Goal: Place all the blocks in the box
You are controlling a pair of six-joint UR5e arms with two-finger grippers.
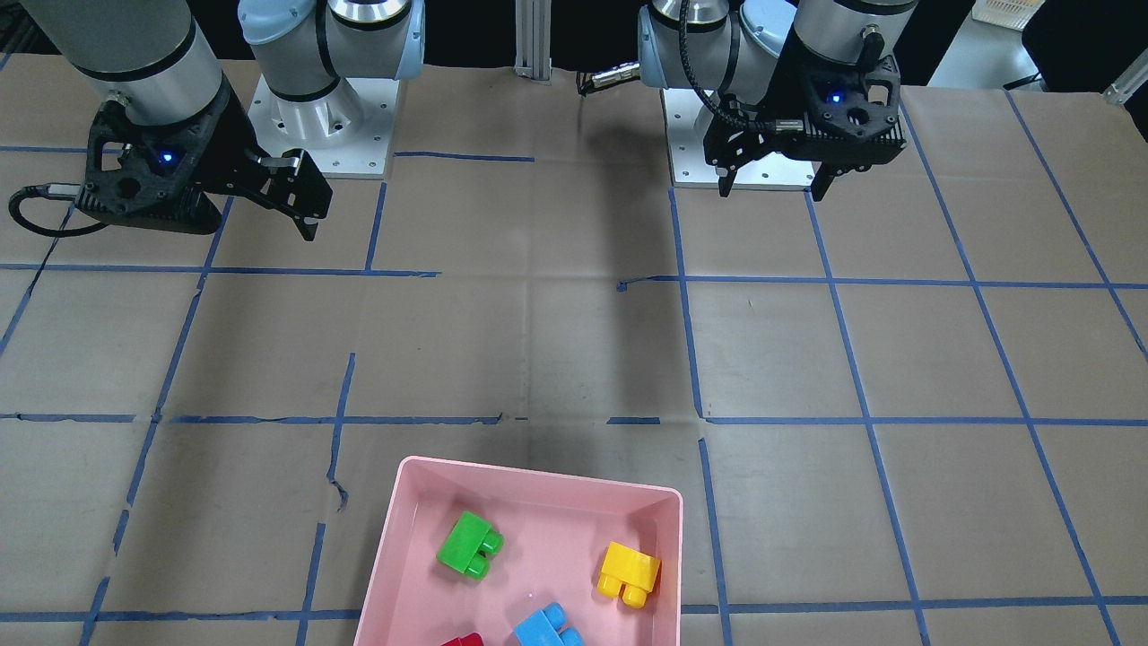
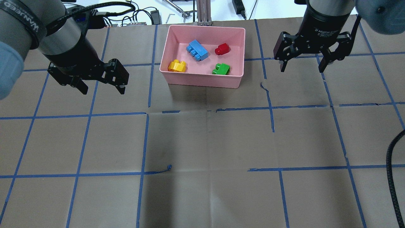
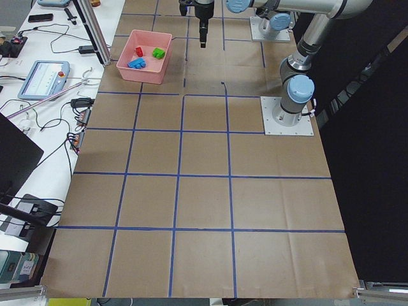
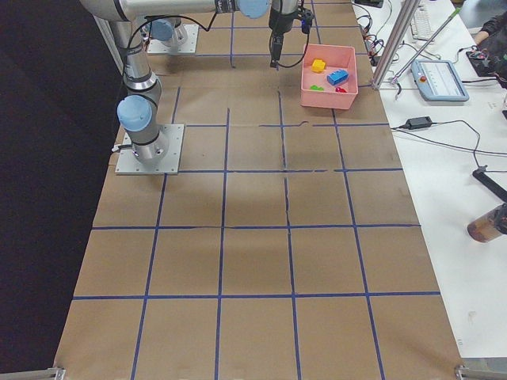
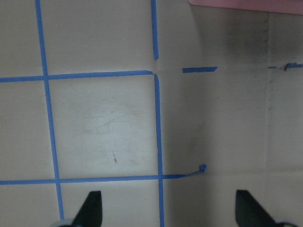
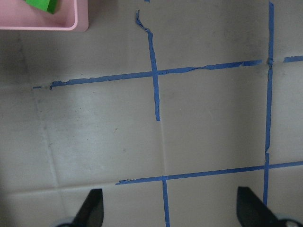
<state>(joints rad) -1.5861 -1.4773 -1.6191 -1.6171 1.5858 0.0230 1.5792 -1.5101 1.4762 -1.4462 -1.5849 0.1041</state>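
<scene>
Nearest you, the table [image 2: 205, 196] is brown paper squared off with blue tape [image 2: 79, 174], flat and matte, and no block shows on it in any view.

Further out, both arms hang above that paper. Your left gripper [image 2: 104, 91] is on the left, jaws spread wide with nothing between them. Its wrist camera sees only paper and tape between the fingertips, with a strip of pink at the far right of its frame. Your right gripper [image 2: 302, 69] mirrors it on the right, equally wide open and empty. Its wrist camera catches the box's near right corner off to the far left.

So the relation that matters is this: the box [image 2: 202, 81] sits between the two grippers and beyond them. It is far and right of the left one, far and left of the right one, with its long axis running left to right. Neither arm looks clearly nearer to it.

Inside the box, apart from one another, lie four blocks:
- the yellow block [image 2: 177, 66], near left
- the green block [image 2: 221, 69], near right
- the blue block [image 2: 197, 50], far, left of centre
- the red block [image 2: 222, 49], far, right of centre

All four are within the walls, so I judge the task done. At most you draw the arms back, and with both raised and off to the sides there looks to be room for that.

Beyond the box the paper ends at a white bench [image 2: 278, 9] strewn with cables [image 2: 139, 22].
</scene>
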